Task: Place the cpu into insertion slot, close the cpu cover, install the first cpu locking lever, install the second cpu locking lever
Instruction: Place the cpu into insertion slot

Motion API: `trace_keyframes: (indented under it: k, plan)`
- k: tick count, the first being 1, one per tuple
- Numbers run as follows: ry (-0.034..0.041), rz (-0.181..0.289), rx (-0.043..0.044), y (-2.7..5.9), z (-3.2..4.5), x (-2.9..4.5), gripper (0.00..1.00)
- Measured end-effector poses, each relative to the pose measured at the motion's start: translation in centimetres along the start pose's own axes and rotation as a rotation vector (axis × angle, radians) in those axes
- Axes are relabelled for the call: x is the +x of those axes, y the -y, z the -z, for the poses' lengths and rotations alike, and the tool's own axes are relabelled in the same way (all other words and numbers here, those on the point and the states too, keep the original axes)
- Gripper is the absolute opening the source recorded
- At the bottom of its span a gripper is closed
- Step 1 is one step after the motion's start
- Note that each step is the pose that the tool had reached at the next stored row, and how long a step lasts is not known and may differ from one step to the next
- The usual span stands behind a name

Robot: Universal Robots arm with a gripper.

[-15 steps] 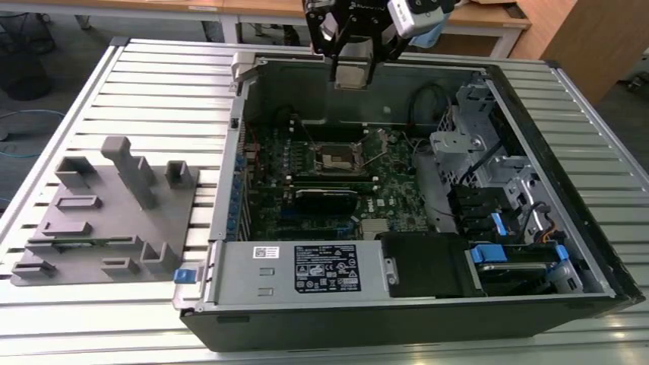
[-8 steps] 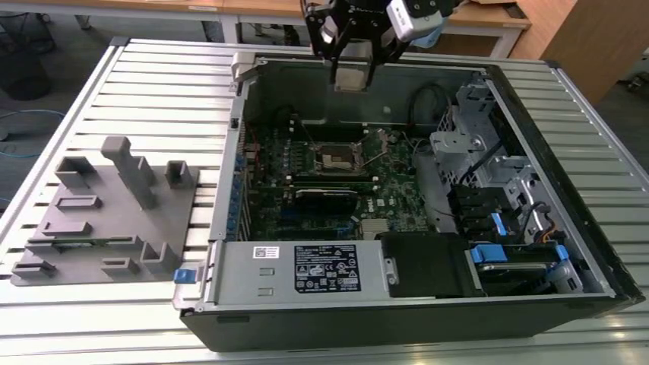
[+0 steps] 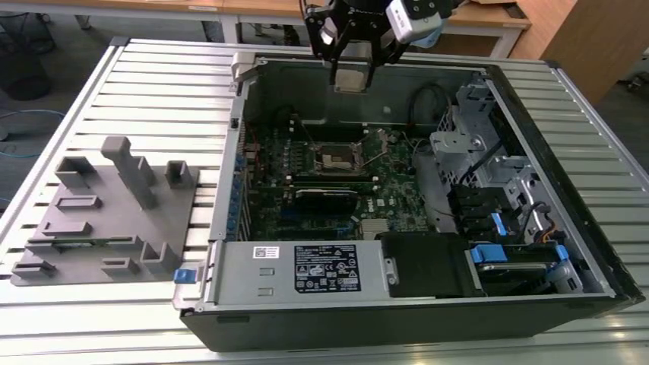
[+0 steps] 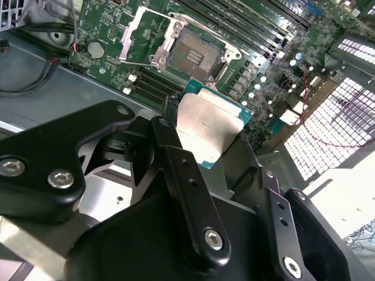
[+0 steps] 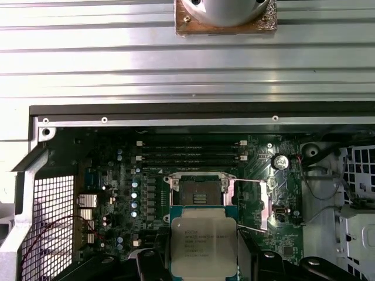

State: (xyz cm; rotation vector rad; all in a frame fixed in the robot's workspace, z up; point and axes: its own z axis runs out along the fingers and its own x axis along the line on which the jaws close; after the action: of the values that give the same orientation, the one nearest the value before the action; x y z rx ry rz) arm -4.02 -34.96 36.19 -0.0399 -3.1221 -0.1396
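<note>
**Desk:** What is in front of you, biggest thing first?

**Me:** The open computer case (image 3: 284,91) lies under the gripper (image 3: 351,76), with the green board (image 3: 266,190) flat on its floor. Below the fingertips and a little ahead of them is the socket (image 5: 199,192), with its dark centre bare. The cover (image 5: 263,218) is swung open just beside the socket, so nothing blocks the way down. The fingers are clamped on the chip (image 5: 203,240), one on each of two opposite edges. I hold it well above the board, touching nothing.

**Desk:** Which way does the chip face?

**Me:** The grey metal top faces back toward the wrist, and the green underside faces the board. It is slightly longer one way. In the first wrist view the long axis runs from the gripper toward the socket, and the fingers grip the two long edges. Its sides look parallel to the socket's sides. I cannot tell whether it hangs dead level.

**Desk:** How do you do this step well?

**Me:** I judge that I should centre the chip over the socket first. Then I should square and level it, and come straight down slowly. No sideways slide, no pressing, and only then release. The contacts underneath probably bend easily.
</note>
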Motion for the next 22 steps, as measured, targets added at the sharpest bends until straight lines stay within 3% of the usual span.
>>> trace_keyframes:
  k: [22]
  plan:
    - [0.0,0.0,-0.0001,0.06,-0.71,0.03,0.54]
